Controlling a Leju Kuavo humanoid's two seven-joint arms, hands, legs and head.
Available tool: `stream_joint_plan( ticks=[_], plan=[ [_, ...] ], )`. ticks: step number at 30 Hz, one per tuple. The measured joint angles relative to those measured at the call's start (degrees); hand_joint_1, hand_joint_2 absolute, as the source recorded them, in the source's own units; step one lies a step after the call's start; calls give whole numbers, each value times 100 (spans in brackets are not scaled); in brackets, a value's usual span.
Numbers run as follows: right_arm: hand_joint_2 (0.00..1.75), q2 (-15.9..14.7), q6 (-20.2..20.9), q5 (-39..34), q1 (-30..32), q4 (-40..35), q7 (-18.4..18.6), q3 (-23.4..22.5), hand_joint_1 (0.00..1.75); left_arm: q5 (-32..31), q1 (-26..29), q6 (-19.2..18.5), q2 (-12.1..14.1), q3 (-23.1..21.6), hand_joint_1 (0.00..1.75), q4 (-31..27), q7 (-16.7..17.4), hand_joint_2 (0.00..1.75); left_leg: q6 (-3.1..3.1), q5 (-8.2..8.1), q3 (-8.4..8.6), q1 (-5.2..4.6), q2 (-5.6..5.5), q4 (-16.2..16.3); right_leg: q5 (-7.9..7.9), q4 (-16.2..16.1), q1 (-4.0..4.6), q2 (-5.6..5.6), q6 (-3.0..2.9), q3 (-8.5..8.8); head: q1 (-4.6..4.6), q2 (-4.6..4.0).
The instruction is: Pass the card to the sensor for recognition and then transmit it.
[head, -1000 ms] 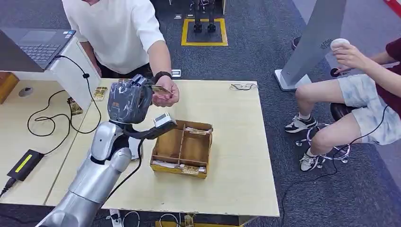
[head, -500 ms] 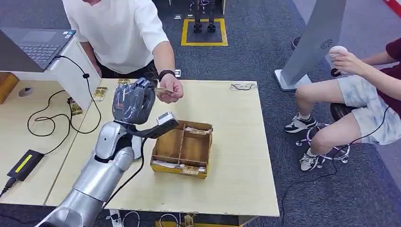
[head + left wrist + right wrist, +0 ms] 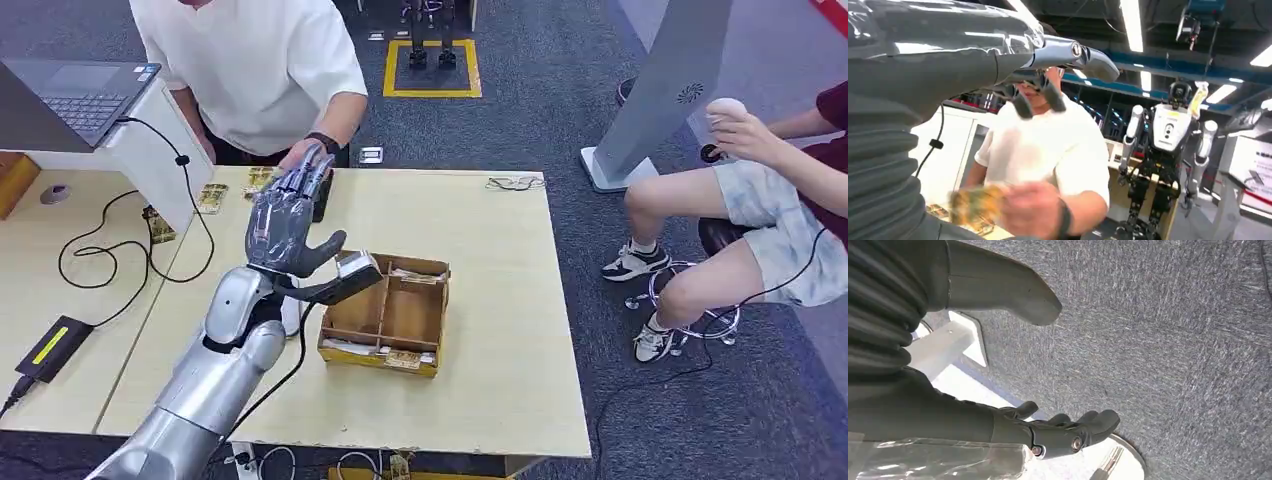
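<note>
My left hand [image 3: 288,222] is raised over the table's far left part, fingers spread upward and holding nothing. Just behind its fingertips is the hand [image 3: 303,157] of a person in a white shirt. In the left wrist view that person's hand [image 3: 1033,210] holds a blurred yellowish card [image 3: 974,203], apart from my fingers [image 3: 1068,52]. My wrist camera, a small grey device on a black bracket, sits right of my wrist, fixed to my arm. My right hand [image 3: 1058,432] hangs over grey carpet, fingers loosely extended, holding nothing.
The partitioned wooden box holds cards in its slots. Small stacks of cards [image 3: 211,197] lie at the table's far left edge. A laptop [image 3: 75,95], black cables [image 3: 110,250] and a power brick [image 3: 50,345] are on the left desk. Another person [image 3: 770,200] sits at the right.
My left hand pinched the card beside the person's hand; now its fingers have spread and let go. The person's hand has drawn back toward the table's far edge with the card.
</note>
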Motion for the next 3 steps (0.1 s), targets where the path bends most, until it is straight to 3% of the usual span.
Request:
stream_joint_plan(
  ticks=[3],
  plan=[
    [175,-4,0,0,4,0,-2,0,0,-9,60,57,4,-9,0,0,0,175,0,0,0,0,0,0,0,0,0,0,0,0,0,0]
  ],
)
